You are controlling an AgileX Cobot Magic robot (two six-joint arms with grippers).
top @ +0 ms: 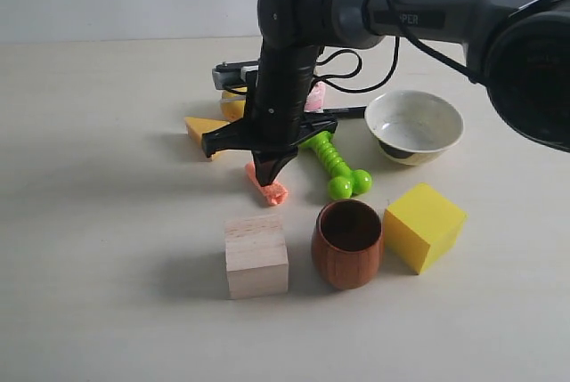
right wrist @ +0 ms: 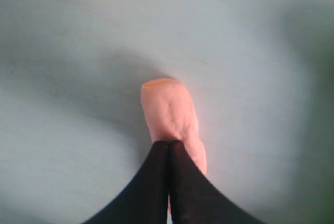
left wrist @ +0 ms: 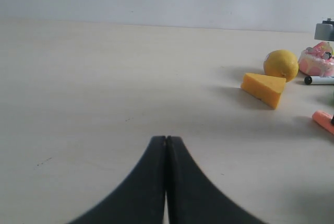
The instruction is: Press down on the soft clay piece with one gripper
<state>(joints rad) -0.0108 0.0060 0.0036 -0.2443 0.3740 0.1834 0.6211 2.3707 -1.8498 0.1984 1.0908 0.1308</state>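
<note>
One soft clay piece (top: pixel 270 190) lies mid-table, just left of the green bone toy (top: pixel 337 164), its long axis running far-left to near-right. Straight above its farther half stands the right gripper (top: pixel 270 171), fingers pressed together, empty, its tip touching or nearly so. The left gripper (left wrist: pixel 166 138), likewise clenched, sits well apart leftward.

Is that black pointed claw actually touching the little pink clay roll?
Touching: the exterior view shows the right gripper tip-down on the clay piece, no gap.
</note>
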